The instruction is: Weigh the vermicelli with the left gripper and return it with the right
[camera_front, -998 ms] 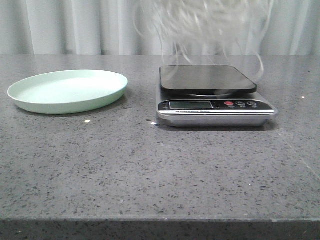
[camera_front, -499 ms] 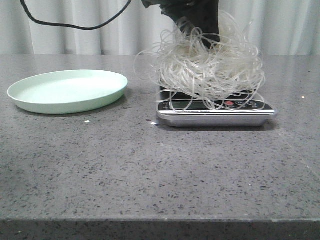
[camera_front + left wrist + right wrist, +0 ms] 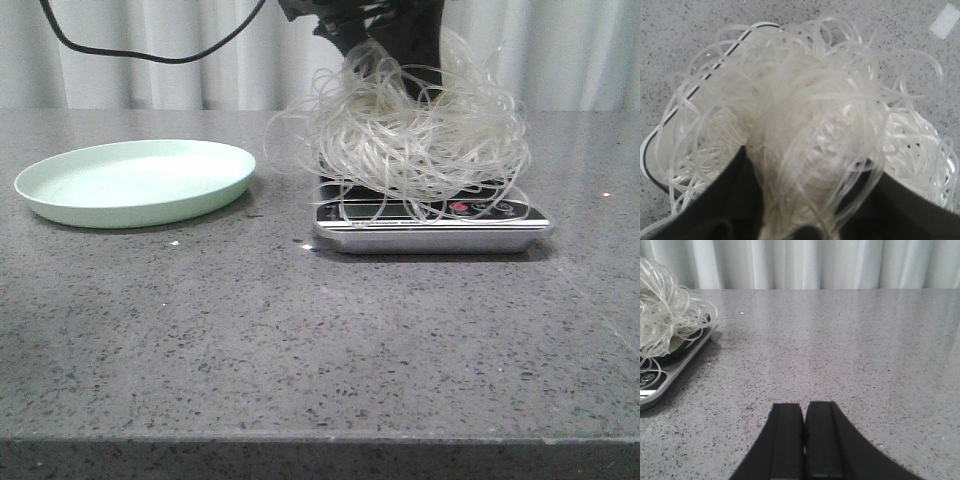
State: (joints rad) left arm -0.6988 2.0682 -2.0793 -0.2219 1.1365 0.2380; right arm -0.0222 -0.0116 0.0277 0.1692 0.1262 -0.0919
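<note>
Two arms: both are taking part, one working over the scale, the other waiting off to its right.
Table (image 3: pixel 300 340): grey speckled stone, carrying everything else.
Plate (image 3: pixel 135 182): pale green, sitting bare on the left side, well apart from the scale.
Scale (image 3: pixel 432 222): silver, with its display partly veiled by hanging loops of noodle.
Vermicelli (image 3: pixel 415 130): resting as a fluffy heap on the scale platform, spilling past its edges and drooping over the front (no clear long axis, it is a round tangle).
Left gripper (image 3: pixel 805 210): reaching down into the top of the heap, its dark fingers (image 3: pixel 725 200) standing apart on either side of a bunched tuft; whether they are pinching that tuft or letting it go, I cannot tell.
Right gripper (image 3: pixel 804 440): hanging low over bare table with its jaws pressed together, holding nothing.
Key relation: the heap is lying to the left of the right gripper, near but not touching, while the left gripper is sitting right on top of it.
Judgement: the weighing step is probably under way, so the left arm is likely needing to clear upward before the right one can come in.
</note>
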